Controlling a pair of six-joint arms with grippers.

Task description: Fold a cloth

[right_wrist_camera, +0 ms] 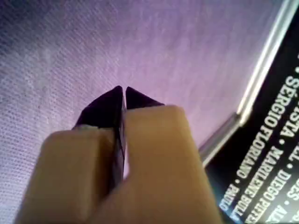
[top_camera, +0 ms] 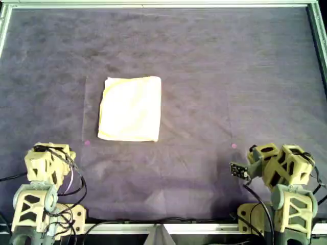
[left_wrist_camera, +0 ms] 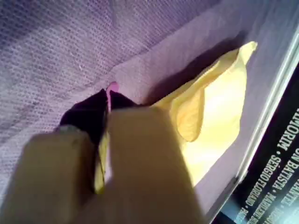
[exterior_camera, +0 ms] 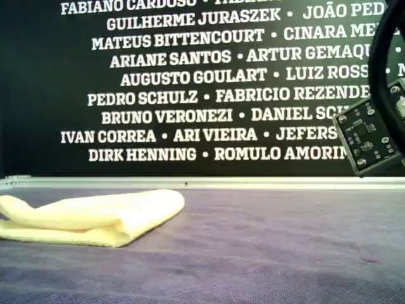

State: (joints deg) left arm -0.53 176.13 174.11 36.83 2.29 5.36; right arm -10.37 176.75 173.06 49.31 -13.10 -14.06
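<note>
The cloth (top_camera: 131,108) is pale yellow and lies folded into a compact, near-square stack on the dark purple felt, left of centre in the overhead view. In the exterior view the cloth (exterior_camera: 95,218) shows doubled layers with a rounded fold. The left arm (top_camera: 47,166) rests at the overhead view's lower left, well short of the cloth. Its left gripper (left_wrist_camera: 109,95) is shut with nothing held, and the cloth (left_wrist_camera: 215,107) lies beyond its tips. The right arm (top_camera: 280,168) sits at the overhead view's lower right. The right gripper (right_wrist_camera: 124,93) is shut over bare felt.
Two small pink marks (top_camera: 87,143) (top_camera: 234,146) dot the felt in front of the arms. A metal frame (top_camera: 153,5) borders the table. A black banner with white names (exterior_camera: 190,95) stands behind the far edge. A circuit board (exterior_camera: 370,136) on an arm fills the exterior view's right.
</note>
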